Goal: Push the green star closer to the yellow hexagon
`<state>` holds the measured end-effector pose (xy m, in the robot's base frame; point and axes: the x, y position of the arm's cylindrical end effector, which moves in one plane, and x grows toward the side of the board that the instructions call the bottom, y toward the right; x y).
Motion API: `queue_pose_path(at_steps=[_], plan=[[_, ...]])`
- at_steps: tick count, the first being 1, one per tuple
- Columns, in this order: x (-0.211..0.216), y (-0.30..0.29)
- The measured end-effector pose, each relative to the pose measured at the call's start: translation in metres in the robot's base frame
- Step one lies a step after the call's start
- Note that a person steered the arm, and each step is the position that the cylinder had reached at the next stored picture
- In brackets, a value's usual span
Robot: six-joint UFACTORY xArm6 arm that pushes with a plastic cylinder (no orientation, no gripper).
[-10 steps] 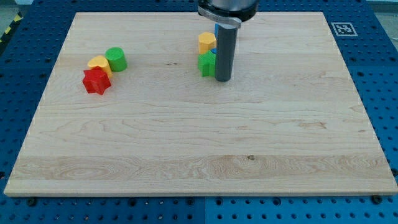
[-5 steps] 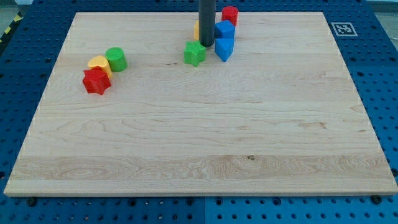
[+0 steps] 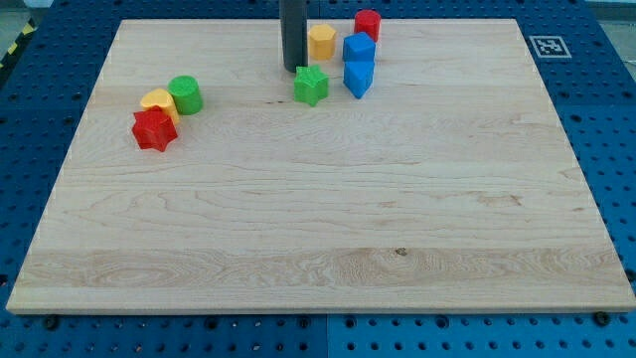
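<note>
Camera view: the wooden worktop (image 3: 318,239) carries eight blocks. Two are green: the green star (image 3: 311,86) and a green cylinder (image 3: 185,94). Two are blue, one blue block (image 3: 359,48) just above the other blue block (image 3: 358,77). Two are red: a red star (image 3: 154,129) and a red cylinder (image 3: 368,24). Two are yellow: the yellow hexagon (image 3: 320,41) and a yellow block (image 3: 156,101). No pincer is fitted; my tip (image 3: 293,69) stands just upper left of the green star, left of the hexagon, upper centre of frame.
</note>
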<state>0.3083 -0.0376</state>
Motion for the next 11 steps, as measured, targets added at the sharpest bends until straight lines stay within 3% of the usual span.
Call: queue_pose_path(at_steps=[2, 4, 7, 11], plan=[[0.080, 0.000], [0.119, 0.000], [0.116, 0.031], [0.025, 0.039]])
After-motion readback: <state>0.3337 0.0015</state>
